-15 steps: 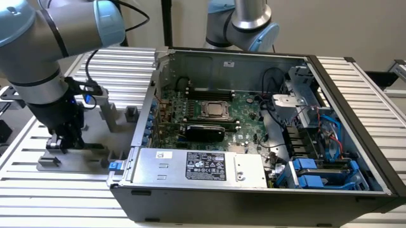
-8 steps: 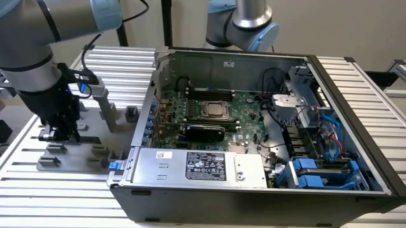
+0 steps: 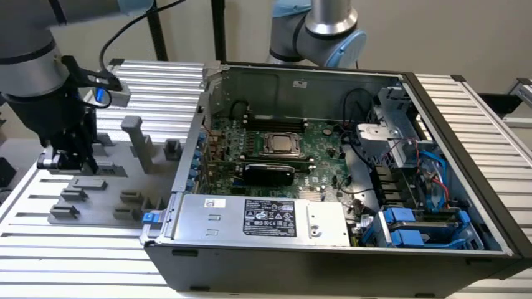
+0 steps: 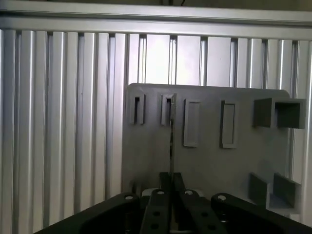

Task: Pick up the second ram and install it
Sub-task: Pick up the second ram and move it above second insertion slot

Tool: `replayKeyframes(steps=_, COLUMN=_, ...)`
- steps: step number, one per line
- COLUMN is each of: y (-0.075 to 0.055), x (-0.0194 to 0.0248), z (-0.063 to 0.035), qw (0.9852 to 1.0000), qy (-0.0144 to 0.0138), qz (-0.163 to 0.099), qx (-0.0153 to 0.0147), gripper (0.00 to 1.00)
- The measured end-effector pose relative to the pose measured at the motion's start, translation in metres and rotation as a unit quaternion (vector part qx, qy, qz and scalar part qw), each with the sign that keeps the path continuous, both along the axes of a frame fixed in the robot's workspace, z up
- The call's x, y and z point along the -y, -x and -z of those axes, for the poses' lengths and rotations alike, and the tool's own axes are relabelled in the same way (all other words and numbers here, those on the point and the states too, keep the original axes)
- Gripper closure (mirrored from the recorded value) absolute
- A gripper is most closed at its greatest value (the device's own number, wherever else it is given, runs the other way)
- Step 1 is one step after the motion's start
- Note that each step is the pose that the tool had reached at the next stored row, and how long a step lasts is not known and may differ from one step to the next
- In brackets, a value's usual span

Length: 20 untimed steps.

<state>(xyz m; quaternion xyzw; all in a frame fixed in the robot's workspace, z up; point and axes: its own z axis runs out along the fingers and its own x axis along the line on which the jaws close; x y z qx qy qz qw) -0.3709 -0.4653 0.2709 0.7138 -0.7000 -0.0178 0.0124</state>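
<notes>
Table [image 3: 83, 261] of aluminium slats carried everything. The open computer case [image 3: 332, 268] sat toward its edge on the exterior view's right, and the grey fixture plate [image 3: 116, 187] toward the opposite edge. The motherboard [image 3: 320, 140] lay flat in the case, with its black memory slots [image 3: 275, 123] close to the case's back wall. The arm [image 3: 33, 75] stood over the fixture plate's outer edge. In the wrist view the gripper [image 4: 170, 179] had its fingers drawn together on the second ram [image 4: 171, 141]. The stick was seen edge-on as a thin dark blade, and its far end reached the holder slot [image 4: 168, 108], second from the plate's corner. I couldn't tell whether that end was seated in the slot or just clear of it. Risks, my read:
- The grip was on a very thin part, so any slip in the pads would tilt the stick.
- If the end was in the slot, a pull that wasn't straight could bind it or drag the plate.
- The memory slots sat tight against the case wall with cables nearby, so a tilted stick could clip them or jam short of seating.
</notes>
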Motion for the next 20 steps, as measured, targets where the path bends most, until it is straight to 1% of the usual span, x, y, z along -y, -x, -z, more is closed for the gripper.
replayKeyframes(steps=6, y=-0.004, x=0.0, z=-0.0271, qw=1.0, qy=0.0, qz=0.0, qx=0.0, gripper=1.0)
replayKeyframes(steps=10, y=-0.011, x=0.0, z=-0.0456, qw=1.0, qy=0.0, qz=0.0, qx=0.0, gripper=1.0)
replayKeyframes(steps=13, y=-0.02, x=0.0, z=-0.0589, qw=1.0, qy=0.0, qz=0.0, qx=0.0, gripper=1.0)
replayKeyframes(steps=20, y=-0.051, x=0.0, z=-0.0909, qw=1.0, qy=-0.0001, qz=0.0, qx=0.0, gripper=1.0)
